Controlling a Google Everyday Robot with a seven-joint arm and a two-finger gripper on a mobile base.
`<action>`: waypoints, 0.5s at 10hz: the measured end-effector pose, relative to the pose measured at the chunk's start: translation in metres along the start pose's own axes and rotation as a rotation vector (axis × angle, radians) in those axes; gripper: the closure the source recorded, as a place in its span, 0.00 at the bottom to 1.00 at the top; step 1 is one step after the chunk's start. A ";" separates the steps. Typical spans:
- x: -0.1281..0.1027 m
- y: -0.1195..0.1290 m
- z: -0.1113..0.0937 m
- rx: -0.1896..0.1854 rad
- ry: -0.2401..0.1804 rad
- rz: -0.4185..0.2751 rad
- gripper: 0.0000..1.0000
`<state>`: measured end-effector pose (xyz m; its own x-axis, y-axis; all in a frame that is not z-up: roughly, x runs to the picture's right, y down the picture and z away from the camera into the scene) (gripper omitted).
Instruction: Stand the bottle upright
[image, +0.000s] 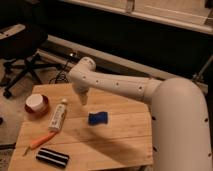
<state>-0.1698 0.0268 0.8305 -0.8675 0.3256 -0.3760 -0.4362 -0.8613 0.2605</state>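
Observation:
The slim white bottle (58, 116) lies on its side on the left part of the wooden table (120, 140), its small cap pointing toward the table's back edge. My gripper (83, 98) hangs from the white arm, pointing down, to the right of the bottle's cap end and well above the tabletop. It is apart from the bottle and holds nothing that I can see.
A round red-and-white bowl (36, 104) sits left of the bottle. An orange carrot-shaped item (40, 141) and a black striped bar (52, 157) lie near the front left. A blue object (97, 118) lies mid-table. An office chair (22, 55) stands beyond the left edge.

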 end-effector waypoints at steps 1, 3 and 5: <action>0.006 0.003 0.003 -0.010 -0.008 0.016 0.21; 0.014 0.009 0.010 -0.021 -0.035 0.041 0.21; 0.008 0.013 0.014 -0.013 -0.064 0.101 0.21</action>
<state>-0.1860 0.0237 0.8427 -0.9205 0.2607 -0.2910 -0.3430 -0.8958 0.2825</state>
